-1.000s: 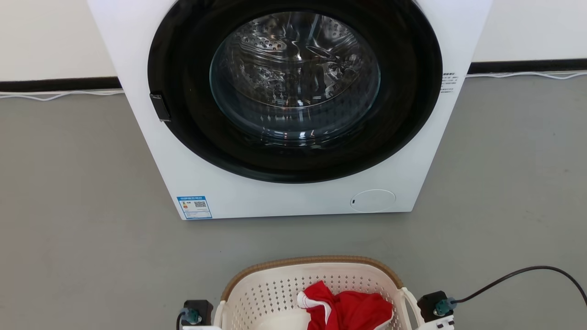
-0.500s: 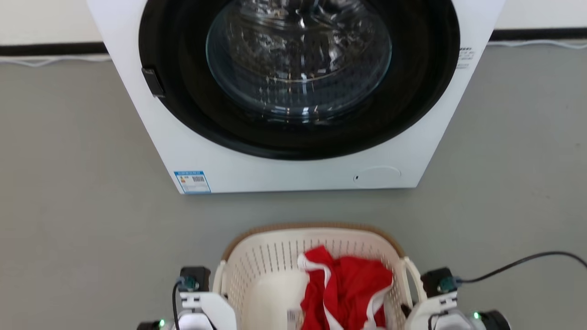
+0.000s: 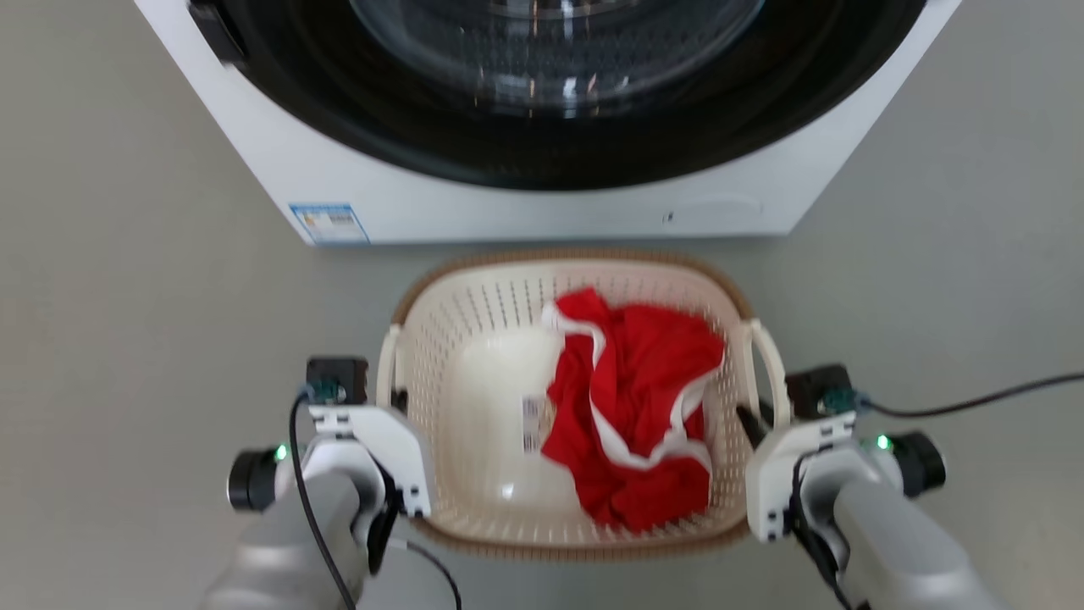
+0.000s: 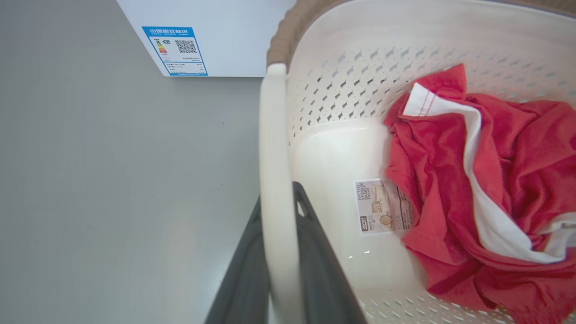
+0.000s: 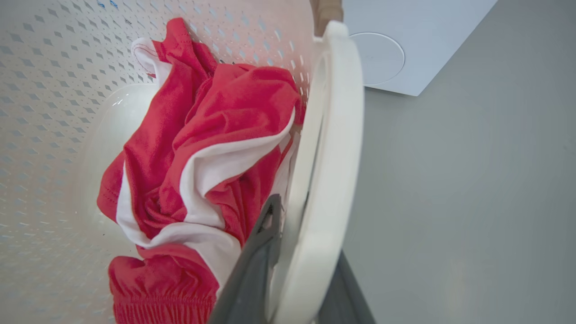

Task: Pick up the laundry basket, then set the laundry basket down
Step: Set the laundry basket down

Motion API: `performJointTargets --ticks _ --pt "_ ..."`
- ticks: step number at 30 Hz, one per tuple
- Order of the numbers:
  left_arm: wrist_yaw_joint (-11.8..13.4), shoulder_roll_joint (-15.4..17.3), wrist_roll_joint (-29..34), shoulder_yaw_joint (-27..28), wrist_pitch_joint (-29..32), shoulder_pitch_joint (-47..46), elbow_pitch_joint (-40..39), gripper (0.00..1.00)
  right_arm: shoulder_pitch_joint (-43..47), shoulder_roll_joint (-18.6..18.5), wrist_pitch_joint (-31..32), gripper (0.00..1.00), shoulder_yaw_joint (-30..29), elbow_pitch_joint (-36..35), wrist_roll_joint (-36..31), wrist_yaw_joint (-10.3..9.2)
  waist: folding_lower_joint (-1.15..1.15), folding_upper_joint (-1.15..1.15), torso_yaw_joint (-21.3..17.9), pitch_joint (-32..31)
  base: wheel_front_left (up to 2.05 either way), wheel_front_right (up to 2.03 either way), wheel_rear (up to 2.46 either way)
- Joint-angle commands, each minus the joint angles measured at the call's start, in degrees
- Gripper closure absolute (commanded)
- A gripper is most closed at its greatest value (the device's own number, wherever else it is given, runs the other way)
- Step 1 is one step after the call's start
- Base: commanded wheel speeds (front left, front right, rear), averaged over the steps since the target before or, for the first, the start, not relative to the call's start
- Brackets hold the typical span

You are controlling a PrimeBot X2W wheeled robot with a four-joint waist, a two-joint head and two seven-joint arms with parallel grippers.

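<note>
Head cam has pitched down vs 1 s ago: washer (image 3: 508, 199) now cut off at the top, whole laundry basket (image 3: 474, 339) + both forearms in frame. That's cam motion, but the basket itself shifted too. Basket is just in front of the washer, over the grey floor (image 3: 127, 339), between the arms. On the floor or lifted, can't tell.

L wrist view: left gripper (image 4: 276, 198) straddles the left handle (image 4: 272, 148), one finger each side, clamped on it. R wrist view: right gripper (image 5: 306, 234) does the same on the right handle (image 5: 335, 135), outer finger mostly hidden behind the loop. Head view is blurred, fingers barely visible there.

Sticker (image 4: 382, 204) is clear in L wrist view, a smear in head view, its edge tucked under the red/white garment (image 3: 635, 398).
</note>
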Motion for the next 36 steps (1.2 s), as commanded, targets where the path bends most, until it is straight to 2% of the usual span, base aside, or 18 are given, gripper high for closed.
performJointTargets --ticks 1,4,9,16,24,36 --pt "-0.9 0.3 0.9 1.3 -0.9 -3.6 -1.2 1.00 -1.7 2.0 -1.8 1.00 1.4 -1.4 -1.4 1.01 0.00 0.00 0.1 5.3 0.00 0.00 0.00" --pt "-0.9 1.0 1.9 2.5 -1.0 -6.3 -2.0 1.00 -4.3 2.0 -3.1 1.00 0.0 -0.9 -2.9 1.01 0.00 0.00 0.2 9.1 0.00 0.00 0.00" --pt "0.6 2.6 5.7 6.5 -1.0 -9.7 -6.4 1.00 -8.5 2.0 -5.8 1.00 -2.4 -0.3 -5.8 1.01 0.00 0.00 0.3 14.9 0.00 0.00 0.00" --pt "1.6 3.2 11.2 12.4 -1.0 -10.5 -11.1 1.00 -12.4 2.0 -7.9 1.00 -5.8 0.7 -8.7 1.01 0.00 0.00 0.9 19.9 0.00 0.00 0.00" --pt "0.9 2.7 18.0 19.1 -1.0 -10.6 -14.2 1.00 -14.5 2.0 -10.0 1.00 -8.1 1.3 -11.6 1.01 0.00 0.00 1.5 23.8 0.00 0.00 0.00" --pt "-1.8 2.3 26.6 28.2 -1.0 -10.3 -16.4 1.00 -16.2 2.0 -12.0 1.00 -9.0 0.1 -13.1 1.01 0.00 0.00 1.0 27.3 0.00 0.00 0.00"
